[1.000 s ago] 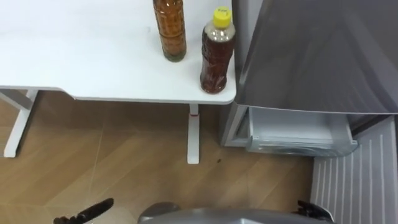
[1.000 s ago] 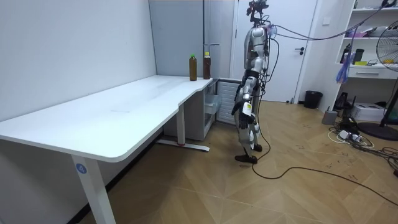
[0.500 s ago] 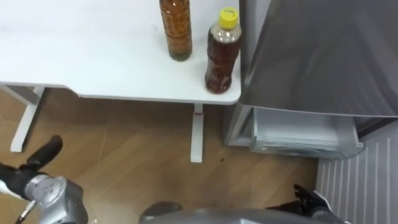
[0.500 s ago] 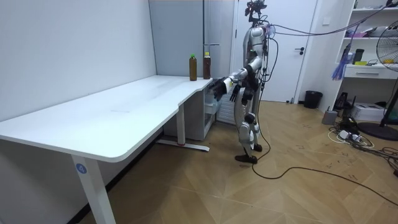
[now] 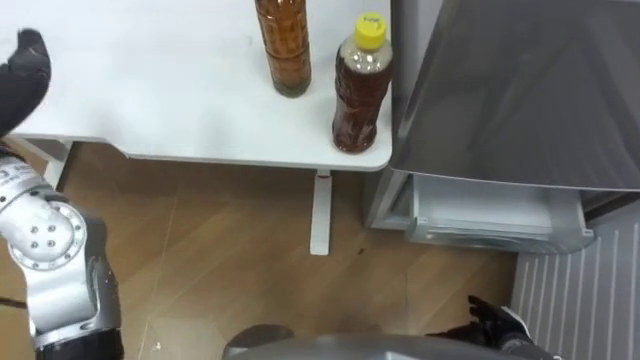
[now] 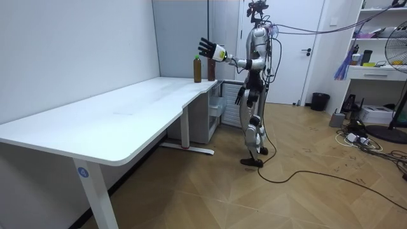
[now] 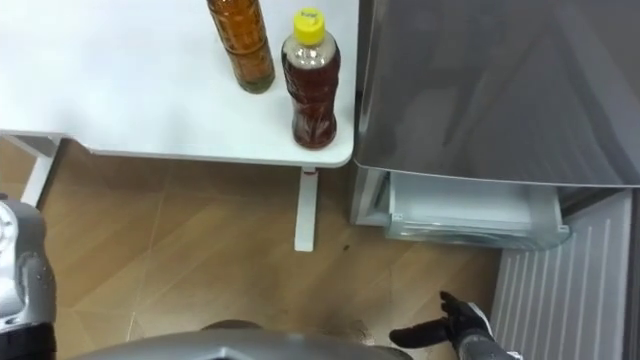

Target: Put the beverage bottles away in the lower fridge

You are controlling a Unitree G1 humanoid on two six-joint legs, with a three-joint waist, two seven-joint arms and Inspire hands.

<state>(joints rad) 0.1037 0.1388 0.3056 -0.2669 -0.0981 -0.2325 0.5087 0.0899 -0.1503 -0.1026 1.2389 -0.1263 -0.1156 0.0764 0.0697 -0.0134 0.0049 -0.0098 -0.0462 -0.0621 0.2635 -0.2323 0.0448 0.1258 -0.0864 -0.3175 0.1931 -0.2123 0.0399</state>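
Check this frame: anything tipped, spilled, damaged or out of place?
Nothing stands out. The yellow-capped bottle and the second bottle stand upright on the table, no spill; the first sits close to the corner edge. The lower fridge compartment stands open.

Left arm extended forward and upward, left hand [image 6: 207,48] held high with fingers spread. Right arm hanging at the side, right hand [image 7: 452,322] low, fingers loosely straight.

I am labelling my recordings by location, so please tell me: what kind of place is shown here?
Probably an office or lab room, not a home kitchen: a long white desk, a standing fan and a shelf, with a grey fridge beside the desk.
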